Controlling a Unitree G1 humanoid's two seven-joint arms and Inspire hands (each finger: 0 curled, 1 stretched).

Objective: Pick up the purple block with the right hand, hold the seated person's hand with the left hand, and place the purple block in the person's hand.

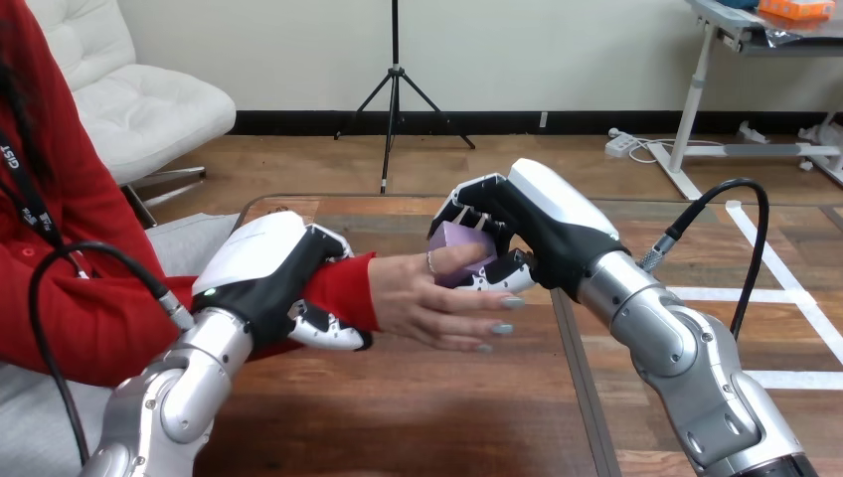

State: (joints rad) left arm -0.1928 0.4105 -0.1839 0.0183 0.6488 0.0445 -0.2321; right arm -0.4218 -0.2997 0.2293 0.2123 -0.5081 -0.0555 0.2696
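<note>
The person's hand (pixel 437 298) reaches in from the left over the table, palm turned down. My left hand (pixel 268 273) is curled round the person's wrist over the red sleeve, thumb underneath. My right hand (pixel 527 224) comes in from the right and is shut on the purple block (pixel 459 248), fingers over its top and thumb below. The block sits right at the person's fingers, touching or nearly touching them; much of it is hidden by my fingers.
The wooden table (pixel 418 407) runs beneath both arms, with its far edge (pixel 398 199) just behind the hands. A seam in the tabletop (pixel 582 397) runs down at the right.
</note>
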